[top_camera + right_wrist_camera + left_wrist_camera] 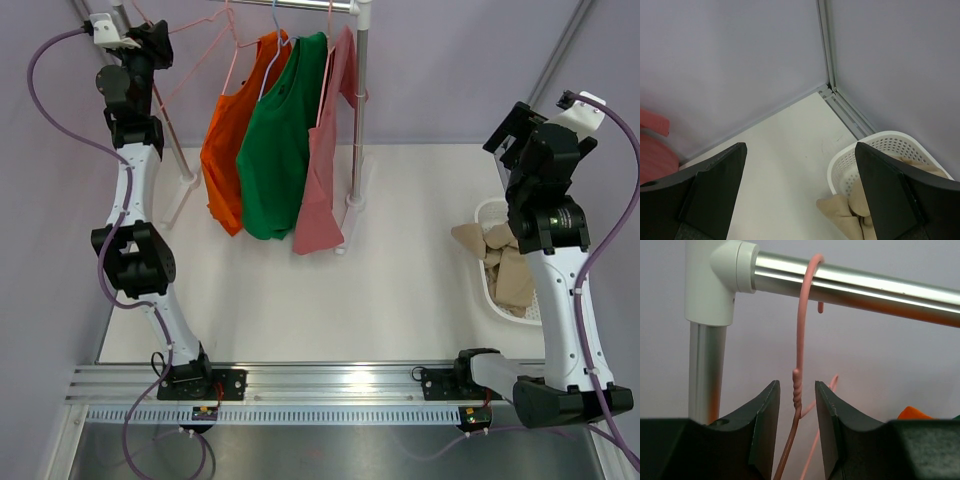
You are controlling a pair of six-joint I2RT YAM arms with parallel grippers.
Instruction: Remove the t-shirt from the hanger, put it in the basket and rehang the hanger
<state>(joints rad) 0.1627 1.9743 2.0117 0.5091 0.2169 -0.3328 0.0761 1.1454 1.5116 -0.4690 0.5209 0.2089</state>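
Observation:
A bare pink wire hanger (797, 390) hangs by its hook from the steel rail (855, 285). My left gripper (796, 385) is open around the hanger's twisted neck, and neither finger touches the wire. In the top view this gripper (160, 45) is raised at the rail's left end. A beige t-shirt (505, 265) lies crumpled in the white basket (487, 212) at the right. Above that basket my right gripper (512, 130) is open wide and holds nothing. Its wrist view has the gripper (800, 145) over the table, with the t-shirt (840, 210) spilling over the basket rim (875, 137).
Orange (225, 150), green (275, 150) and pink (320, 180) garments hang on hangers along the rail. The rack's right post (358, 120) stands on the table, and its left post (707, 365) is close beside my left fingers. Grey walls close off the back and sides.

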